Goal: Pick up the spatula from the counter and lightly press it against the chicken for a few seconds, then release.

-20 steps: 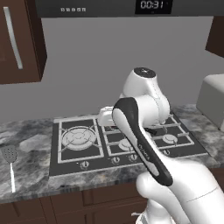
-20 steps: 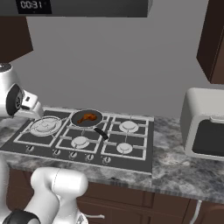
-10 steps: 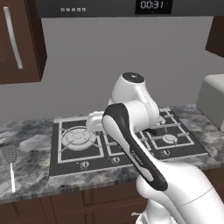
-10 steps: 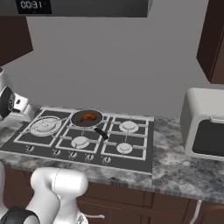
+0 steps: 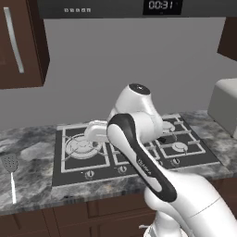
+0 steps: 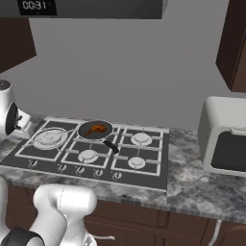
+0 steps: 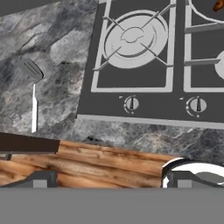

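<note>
Spatula (image 7: 33, 96) lies alone on bench (image 7: 65, 43), open marble all round; stove (image 7: 131, 94) edge to one side, apart; upper cabinet (image 5: 21, 41) overhead, clearance seemingly ample; pan (image 6: 95, 129) handle juts over burners.

The clock display (image 5: 159, 5) on the dark overhead panel (image 5: 92, 8) reads 00:31.

Grey spatula (image 5: 12, 180) flat on counter (image 5: 34, 150) left of stove (image 5: 74, 172); browned chicken (image 6: 96, 129) in pan (image 6: 82, 129).
</note>
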